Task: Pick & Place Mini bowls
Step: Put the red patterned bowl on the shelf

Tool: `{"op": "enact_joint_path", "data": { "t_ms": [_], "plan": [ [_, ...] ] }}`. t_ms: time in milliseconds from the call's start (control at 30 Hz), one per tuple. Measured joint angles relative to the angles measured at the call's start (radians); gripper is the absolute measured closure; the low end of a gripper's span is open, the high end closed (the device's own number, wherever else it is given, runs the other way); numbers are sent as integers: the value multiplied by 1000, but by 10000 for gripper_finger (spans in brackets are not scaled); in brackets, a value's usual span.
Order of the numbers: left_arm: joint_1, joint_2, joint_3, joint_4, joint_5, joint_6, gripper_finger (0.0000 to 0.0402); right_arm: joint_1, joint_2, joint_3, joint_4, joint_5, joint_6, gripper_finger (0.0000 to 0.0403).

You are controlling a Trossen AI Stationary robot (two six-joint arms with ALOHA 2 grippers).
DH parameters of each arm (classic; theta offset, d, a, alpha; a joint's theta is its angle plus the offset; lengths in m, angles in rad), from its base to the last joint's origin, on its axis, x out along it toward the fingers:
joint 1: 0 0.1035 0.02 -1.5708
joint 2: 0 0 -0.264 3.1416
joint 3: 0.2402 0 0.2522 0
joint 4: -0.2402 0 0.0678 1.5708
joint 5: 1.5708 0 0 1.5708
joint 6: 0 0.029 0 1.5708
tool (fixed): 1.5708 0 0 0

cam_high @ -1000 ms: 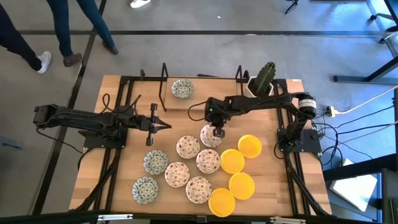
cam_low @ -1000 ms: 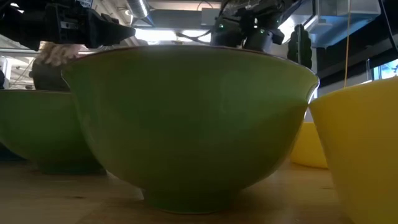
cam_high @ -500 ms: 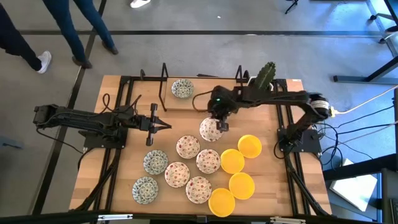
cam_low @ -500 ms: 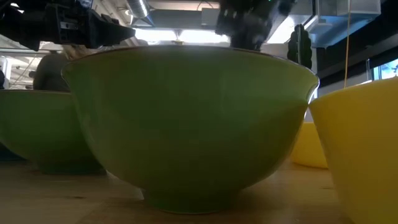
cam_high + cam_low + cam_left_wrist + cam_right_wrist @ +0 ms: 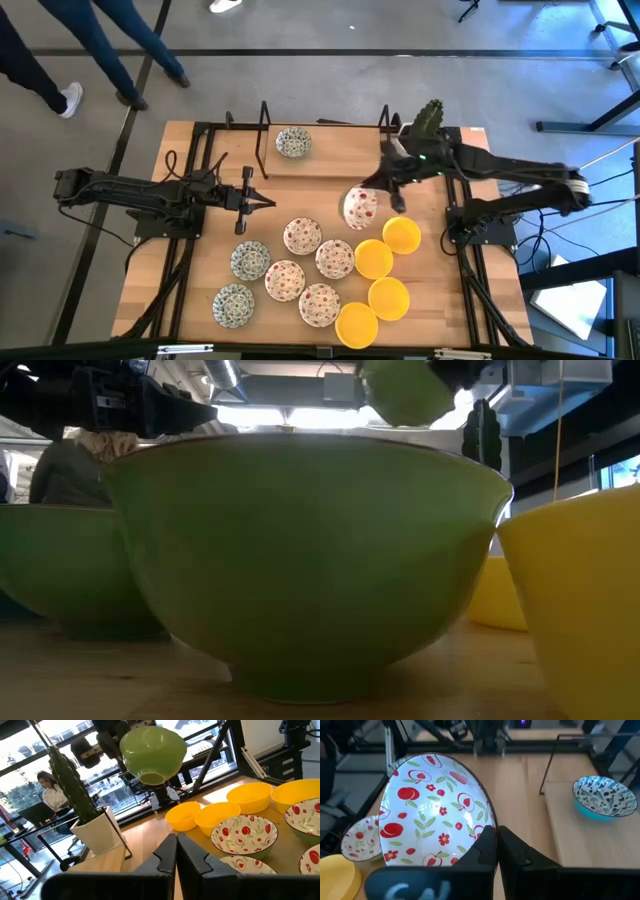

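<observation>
Above the table's middle, the right gripper point(image 5: 372, 192) was clamped on the rim of a white red-speckled mini bowl point(image 5: 359, 207), tilted and lifted clear for carrying; left gripper point(image 5: 262, 201) waited, fingers together.

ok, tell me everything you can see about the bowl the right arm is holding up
The held bowl is small, round and fairly deep, glossy like glazed ceramic. Its inside is white with red fruit and green leaves, its outside plain green with a low foot ring. The right gripper has its jaws shut on the rim. The bowl hangs tilted, clear of the table, above the gap between the other red-patterned bowls and the yellow bowls.
</observation>
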Motion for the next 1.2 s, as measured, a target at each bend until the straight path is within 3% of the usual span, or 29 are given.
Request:
{"op": "enact_joint_path", "data": {
  "t_ms": [300, 667, 800, 933, 1067, 1200],
  "plan": [
    [0, 0, 0, 0, 0, 16, 396, 0, -258, -334, 239, -1, 45, 396],
    [0, 0, 0, -5, 0, 17, 394, 0, -321, -493, 400, -1, 66, 396],
    [0, 0, 0, -9, -1, 18, 397, 0, -313, -495, 431, 5, 63, 396],
    [0, 0, 0, -9, 0, 19, 397, 0, -279, -470, 454, 75, 62, 396],
    [0, 0, 0, -8, 0, 19, 394, 0, -177, -352, 388, 148, 53, 396],
    [0, 0, 0, -8, 0, 19, 397, -8, -4, -161, 212, 233, 14, 396]
  ]
}}
